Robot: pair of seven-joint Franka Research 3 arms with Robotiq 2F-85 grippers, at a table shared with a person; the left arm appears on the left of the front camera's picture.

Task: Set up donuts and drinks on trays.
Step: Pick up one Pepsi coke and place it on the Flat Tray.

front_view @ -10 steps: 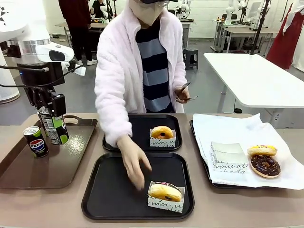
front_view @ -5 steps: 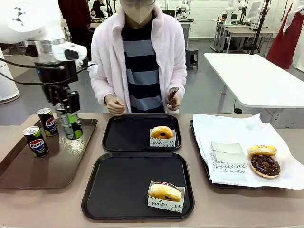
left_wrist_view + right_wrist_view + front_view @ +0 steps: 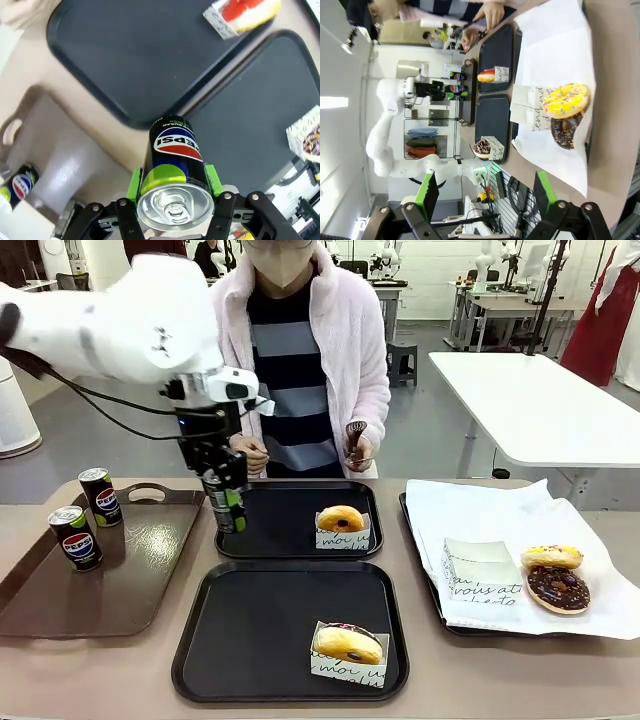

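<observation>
tan tabletop [image 3: 120,680], four trays across it. glossy brown plastic tray with handles [image 3: 110,580] at left; white-paper-lined tray [image 3: 470,510] at right; between them two matte black rounded-square trays, the far one [image 3: 280,520] and the near one [image 3: 260,630]. left gripper [image 3: 226,498] clamps a slim black pepsi can with green accents [image 3: 172,155], green pads on opposite sides of the upper body just under the silver top; the can hangs upright in the air over the far black tray's left rim, not set down. right gripper [image 3: 487,195] stands wide, nothing between its pads. two more black pepsi cans [image 3: 76,537] [image 3: 100,497] stand on the brown tray. each black tray holds one sleeved donut: golden [image 3: 341,518] far, chocolate-iced [image 3: 348,644] near. sprinkled yellow donut [image 3: 551,556] and chocolate donut [image 3: 558,588] lie on the paper. judgement: can is stiff but thin-walled, smooth, probably slick; narrow base, tips easily, so lower it plumb, squeezing across the mid-body. donuts are soft, icing smears; take them by the paper sleeve.
</observation>
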